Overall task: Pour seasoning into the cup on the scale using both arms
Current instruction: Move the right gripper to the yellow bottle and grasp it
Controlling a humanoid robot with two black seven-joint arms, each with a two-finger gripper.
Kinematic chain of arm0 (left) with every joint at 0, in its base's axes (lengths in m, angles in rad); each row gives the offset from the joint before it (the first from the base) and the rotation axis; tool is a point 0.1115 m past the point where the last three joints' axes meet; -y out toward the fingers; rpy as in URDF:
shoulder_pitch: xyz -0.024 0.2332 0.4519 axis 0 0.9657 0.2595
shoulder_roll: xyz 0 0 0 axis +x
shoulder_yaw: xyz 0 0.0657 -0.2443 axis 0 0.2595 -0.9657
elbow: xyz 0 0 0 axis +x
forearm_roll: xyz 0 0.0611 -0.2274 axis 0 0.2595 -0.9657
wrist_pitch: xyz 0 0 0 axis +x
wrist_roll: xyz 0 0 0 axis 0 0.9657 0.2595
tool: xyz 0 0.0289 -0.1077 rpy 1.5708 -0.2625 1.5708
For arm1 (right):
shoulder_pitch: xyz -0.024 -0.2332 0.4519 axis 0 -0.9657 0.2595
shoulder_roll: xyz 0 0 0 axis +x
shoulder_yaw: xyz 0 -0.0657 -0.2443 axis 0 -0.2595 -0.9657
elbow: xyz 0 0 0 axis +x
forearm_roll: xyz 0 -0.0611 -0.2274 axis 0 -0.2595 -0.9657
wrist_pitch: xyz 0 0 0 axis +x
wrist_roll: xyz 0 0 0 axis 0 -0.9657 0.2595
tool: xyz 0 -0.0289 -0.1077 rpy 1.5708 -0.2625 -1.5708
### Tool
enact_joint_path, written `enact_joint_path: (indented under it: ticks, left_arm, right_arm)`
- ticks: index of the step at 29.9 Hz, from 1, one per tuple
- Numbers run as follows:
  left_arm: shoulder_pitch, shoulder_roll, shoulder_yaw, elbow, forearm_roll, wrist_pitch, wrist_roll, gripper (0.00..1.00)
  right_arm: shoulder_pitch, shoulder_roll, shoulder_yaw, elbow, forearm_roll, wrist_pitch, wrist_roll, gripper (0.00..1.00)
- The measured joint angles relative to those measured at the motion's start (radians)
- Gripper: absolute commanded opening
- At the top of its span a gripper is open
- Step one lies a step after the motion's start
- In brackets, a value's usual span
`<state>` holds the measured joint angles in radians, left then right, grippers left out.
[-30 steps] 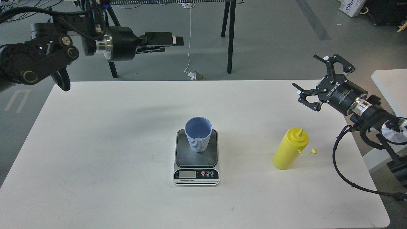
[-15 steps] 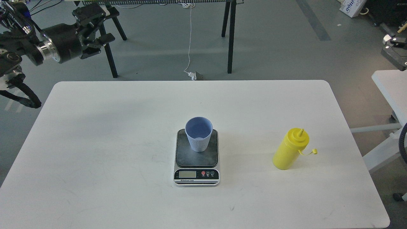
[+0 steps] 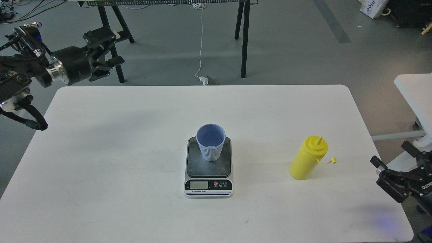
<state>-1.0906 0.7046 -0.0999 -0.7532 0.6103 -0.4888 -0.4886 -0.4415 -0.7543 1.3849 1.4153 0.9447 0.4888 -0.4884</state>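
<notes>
I see the cup point(image 3: 211, 141) standing upright on the dark plate of the scale point(image 3: 208, 167), toward the plate's far edge, near the middle of the white counter point(image 3: 118, 152). The scale's silver front with its display and buttons faces me. The seasoning bottle point(image 3: 307, 158) stands upright on the counter well to the right of the scale, nozzle up, with its small tethered cap hanging off to its right side. Nothing touches it.

My left gripper point(image 3: 104, 55) hangs off the counter's far left corner, above the floor, pointing right. Its fingers point(image 3: 116, 61) are spread apart and it holds nothing. My right gripper point(image 3: 393, 170) sits low at the right edge of the view, just past the counter's right edge and well apart from the bottle. It has two fingers splayed wide, one reaching up toward the far side and one reaching left, with nothing between them.
</notes>
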Motion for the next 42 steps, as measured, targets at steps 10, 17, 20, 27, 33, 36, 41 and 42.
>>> enact_joint_path:
  ticks: [10,17,20,27,33,36,41,42]
  left_arm:
    - [0.014,0.0,0.0,0.0,-0.002,0.0,0.0,0.99]
    - [0.037,0.013,-0.003,0.0,-0.003,0.0,0.0,0.99]
    - [0.038,0.019,-0.003,0.0,-0.003,0.0,0.0,0.99]
    - [0.044,0.017,-0.003,0.0,-0.003,0.0,0.0,0.99]
    - [0.044,0.011,-0.004,0.0,-0.002,0.0,0.0,0.99]
    - [0.044,0.01,-0.004,0.0,-0.001,0.0,0.0,0.99]
    - [0.046,0.01,-0.004,0.0,-0.001,0.0,0.0,0.99]
    - [0.046,0.011,-0.004,0.0,-0.001,0.0,0.0,0.99]
  right_arm:
    - [0.125,0.153,-0.168,-0.145,-0.187,0.0,0.0,1.0]
    - [0.224,0.24,-0.261,-0.222,-0.223,0.0,0.0,1.0]
    - [0.243,0.279,-0.271,-0.256,-0.253,0.0,0.0,1.0]
    - [0.274,0.307,-0.274,-0.294,-0.283,0.0,0.0,1.0]
    - [0.312,0.31,-0.273,-0.315,-0.284,0.0,0.0,1.0]
    - [0.337,0.319,-0.274,-0.332,-0.285,0.0,0.0,1.0]
    - [0.381,0.328,-0.276,-0.36,-0.285,0.0,0.0,1.0]
    - [0.387,0.331,-0.277,-0.365,-0.287,0.0,0.0,1.0]
